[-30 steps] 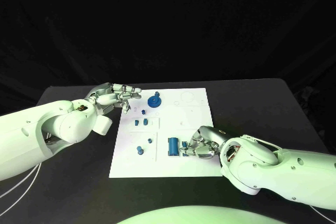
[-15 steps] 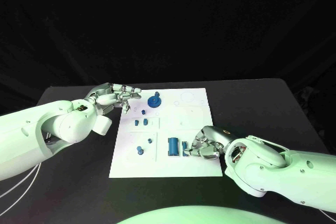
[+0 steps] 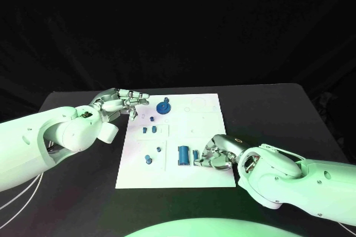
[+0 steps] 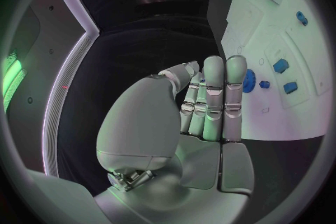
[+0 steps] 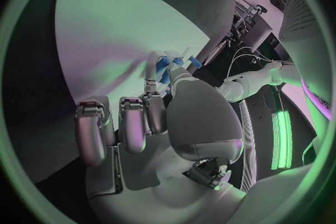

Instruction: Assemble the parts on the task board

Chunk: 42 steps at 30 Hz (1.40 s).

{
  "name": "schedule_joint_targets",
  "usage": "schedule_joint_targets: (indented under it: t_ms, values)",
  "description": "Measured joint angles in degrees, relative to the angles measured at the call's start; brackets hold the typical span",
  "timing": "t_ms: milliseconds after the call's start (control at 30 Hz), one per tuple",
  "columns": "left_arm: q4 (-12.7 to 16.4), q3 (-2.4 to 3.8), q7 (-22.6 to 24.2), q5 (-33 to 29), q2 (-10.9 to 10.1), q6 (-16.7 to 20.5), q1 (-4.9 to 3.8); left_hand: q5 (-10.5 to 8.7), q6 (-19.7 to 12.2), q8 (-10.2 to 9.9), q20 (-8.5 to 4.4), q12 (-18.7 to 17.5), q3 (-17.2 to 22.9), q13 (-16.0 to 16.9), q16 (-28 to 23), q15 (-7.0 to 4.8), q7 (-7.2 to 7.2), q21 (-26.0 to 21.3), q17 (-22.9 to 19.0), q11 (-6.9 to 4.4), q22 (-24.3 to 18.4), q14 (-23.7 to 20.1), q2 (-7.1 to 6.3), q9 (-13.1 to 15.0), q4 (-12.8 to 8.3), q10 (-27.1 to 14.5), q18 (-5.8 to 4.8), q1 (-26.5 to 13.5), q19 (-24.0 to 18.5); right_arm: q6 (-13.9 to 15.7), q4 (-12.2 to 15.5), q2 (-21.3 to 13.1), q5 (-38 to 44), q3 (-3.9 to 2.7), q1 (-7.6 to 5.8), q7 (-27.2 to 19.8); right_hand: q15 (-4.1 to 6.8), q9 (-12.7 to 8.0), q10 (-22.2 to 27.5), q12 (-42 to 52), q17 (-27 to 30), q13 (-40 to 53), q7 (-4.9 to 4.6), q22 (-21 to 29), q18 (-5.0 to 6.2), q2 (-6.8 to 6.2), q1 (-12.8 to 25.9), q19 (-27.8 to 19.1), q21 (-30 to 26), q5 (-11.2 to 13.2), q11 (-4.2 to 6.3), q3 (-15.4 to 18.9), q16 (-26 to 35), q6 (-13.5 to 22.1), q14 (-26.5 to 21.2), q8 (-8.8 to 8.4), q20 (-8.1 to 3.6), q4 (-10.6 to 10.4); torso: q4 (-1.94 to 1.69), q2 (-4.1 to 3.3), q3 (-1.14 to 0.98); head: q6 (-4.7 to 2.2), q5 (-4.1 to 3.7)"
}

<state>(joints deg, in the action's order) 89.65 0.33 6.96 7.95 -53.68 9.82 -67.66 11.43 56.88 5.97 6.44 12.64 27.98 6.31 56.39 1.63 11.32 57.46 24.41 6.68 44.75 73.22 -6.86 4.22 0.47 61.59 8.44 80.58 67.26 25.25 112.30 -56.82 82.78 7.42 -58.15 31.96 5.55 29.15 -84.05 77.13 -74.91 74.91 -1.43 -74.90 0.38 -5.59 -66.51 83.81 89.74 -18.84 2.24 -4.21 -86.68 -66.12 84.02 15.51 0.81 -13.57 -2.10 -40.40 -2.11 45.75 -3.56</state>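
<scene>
Right hand [image 3: 215,156], fingers curled beside a small blue part [image 3: 196,155] near the task board's [image 3: 200,178] right edge, grasp unclear, risks nudging it askew; left hand [image 3: 122,101] empty, fingers together.

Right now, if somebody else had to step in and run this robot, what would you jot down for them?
Left hand: empty, fingers together, at the task board's far left corner.
Right hand: fingers curled at a small blue part near the board's right edge; whether it grips it is unclear.
On the board: a tall blue block, a blue gear, several small blue pieces.
Assembly looks mostly undone.
</scene>
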Motion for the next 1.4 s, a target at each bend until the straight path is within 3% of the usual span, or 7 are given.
schedule_joint_targets:
  t_ms: [533, 600, 833, 1100, 1233, 1400]
  values:
    - [0.08, 0.0, -0.08, 0.0, -0.12, -0.05, 0.0, 0.0, 0.0, -0.01, 0.0, 0.0, 0.0, 0.0, 0.0, 0.0, 0.0, 0.0, -0.06, 0.2, 0.01, 0.0, 0.23, 0.0, 0.0, -0.2, 0.0, -0.23, 0.0, -0.87, -1.72, 1.41, 0.77, -0.08, 0.17, -0.37, 0.0, -0.05, 0.0, 0.37, 0.0, 0.0, 0.0, -0.04, 0.0, 0.92, -1.69, 0.22, 0.0, 0.55, 0.0, 0.49, -0.23, 0.0, 0.0, 0.0, -0.21, 0.46, 0.03, -0.05, -0.03, 0.38, 0.21]
    - [0.09, 0.0, -0.1, 0.0, -0.13, -0.05, 0.0, 0.0, 0.0, -0.01, 0.0, 0.0, 0.0, 0.0, 0.0, 0.0, 0.0, 0.0, -0.06, 0.21, 0.01, 0.0, 0.23, 0.0, 0.0, -0.2, -0.01, -0.23, 0.0, -0.85, -1.96, 1.44, 0.97, -0.06, 0.24, -0.37, 0.0, -0.05, 0.0, 0.74, 0.0, 0.01, 0.0, -0.04, 0.0, 1.72, -2.5, 0.22, 0.0, 0.53, 0.0, 0.49, -0.23, 0.0, 0.0, 0.0, -0.21, 0.46, 0.05, -0.04, -0.05, 0.4, 0.21]
    - [0.09, 0.0, -0.12, 0.01, -0.13, -0.06, 0.0, 0.0, 0.0, -0.01, 0.0, 0.0, 0.0, 0.0, 0.0, 0.0, 0.0, 0.0, -0.06, 0.2, 0.01, 0.0, 0.23, 0.0, 0.0, -0.2, -0.01, -0.23, 0.0, -0.55, -1.99, 1.29, 1.39, -0.01, 0.3, -0.36, 0.0, -0.05, 0.0, 0.74, 0.01, 0.0, 0.0, -0.04, 0.0, 1.49, -2.26, 0.22, 0.0, 0.53, 0.0, 0.71, -0.23, 0.0, 0.0, 0.0, -0.21, 0.69, 0.09, 0.03, -0.05, 0.43, 0.24]
    - [-0.07, 0.0, -0.14, 0.01, -0.09, -0.07, 0.0, 0.0, 0.0, -0.01, 0.0, 0.0, 0.0, 0.0, 0.0, 0.0, 0.0, 0.0, -0.06, 0.21, 0.01, 0.0, 0.23, 0.0, 0.0, -0.2, 0.0, -0.23, 0.0, 0.8, -0.85, 0.53, 1.14, -0.17, 0.17, -1.31, 0.0, -0.18, 0.0, 0.37, 0.01, 0.0, 0.0, -0.03, 0.0, 1.26, -2.04, 0.22, 0.0, 2.0, 0.0, 2.48, -0.23, 0.0, 0.0, 0.0, -0.21, -0.42, 0.08, 0.08, -0.03, 0.16, 0.08]
    - [-0.24, 0.0, -0.14, 0.01, 0.0, -0.07, 0.0, 0.0, 0.0, -0.01, 0.21, 0.0, 0.17, 0.0, 0.0, 0.0, 0.0, 0.0, -0.05, 0.21, -0.11, 0.0, 0.23, 0.0, 0.17, -0.2, 0.0, -0.23, -0.21, 2.01, -0.44, -0.34, -0.06, -0.42, -0.75, -2.5, 0.0, -0.4, 0.0, -1.3, 0.01, 0.01, -0.47, -0.03, 0.0, 1.26, -2.04, 0.22, 0.0, 2.0, 0.0, 3.11, 0.21, 0.47, 0.0, 0.0, -0.21, -0.59, 0.07, 0.15, 0.05, -0.09, -0.05]
    - [-0.44, -0.03, -0.11, 0.01, 0.21, -0.06, 0.02, 0.0, 0.0, -0.01, 0.21, 0.0, 0.17, 0.0, 0.0, 0.0, 0.0, -0.33, -0.11, 0.21, -0.25, 0.0, 0.23, 0.0, 0.17, -0.2, 0.0, -0.23, -0.21, 3.58, -1.18, -1.27, -2.96, -0.7, -3.23, -4.48, 0.0, -0.57, 0.0, -2.24, 0.01, 0.03, -0.74, -0.03, 0.0, 2.05, -2.83, 0.21, 0.0, 1.61, 0.0, 3.37, 0.44, 0.74, 0.0, 0.0, -0.21, -0.48, 0.08, 0.4, 0.26, -0.46, -0.41]
